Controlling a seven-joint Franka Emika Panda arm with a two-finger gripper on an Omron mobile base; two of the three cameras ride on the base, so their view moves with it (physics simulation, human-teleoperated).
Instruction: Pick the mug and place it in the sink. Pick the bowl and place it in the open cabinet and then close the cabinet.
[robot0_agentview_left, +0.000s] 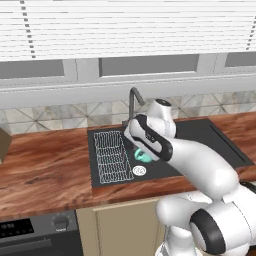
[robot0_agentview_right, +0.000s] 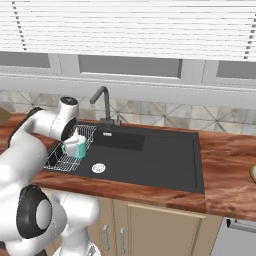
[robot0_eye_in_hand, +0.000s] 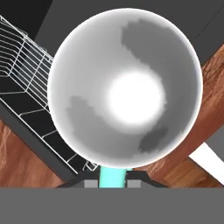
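Note:
My gripper (robot0_eye_in_hand: 112, 183) is shut on the teal mug's handle, and the mug's (robot0_eye_in_hand: 127, 87) pale round inside faces the hand camera. In the right base view the mug (robot0_agentview_right: 75, 146) hangs upright over the left part of the black sink (robot0_agentview_right: 160, 155), just above the white wire rack (robot0_agentview_right: 64, 161). From the left base view only a teal sliver of the mug (robot0_agentview_left: 143, 156) peeks out under my forearm, above the sink (robot0_agentview_left: 200, 136) and beside the rack (robot0_agentview_left: 111, 154). A pale rounded rim that may be the bowl (robot0_agentview_right: 253, 172) touches the right edge. The wall cabinet is out of view.
The dark gooseneck tap (robot0_agentview_right: 102, 102) stands behind the basin, close to my wrist. The round drain (robot0_agentview_right: 98, 168) lies beside the rack. Wooden counter (robot0_agentview_left: 45, 170) runs on both sides. A stove (robot0_agentview_left: 30, 235) sits at the lower left.

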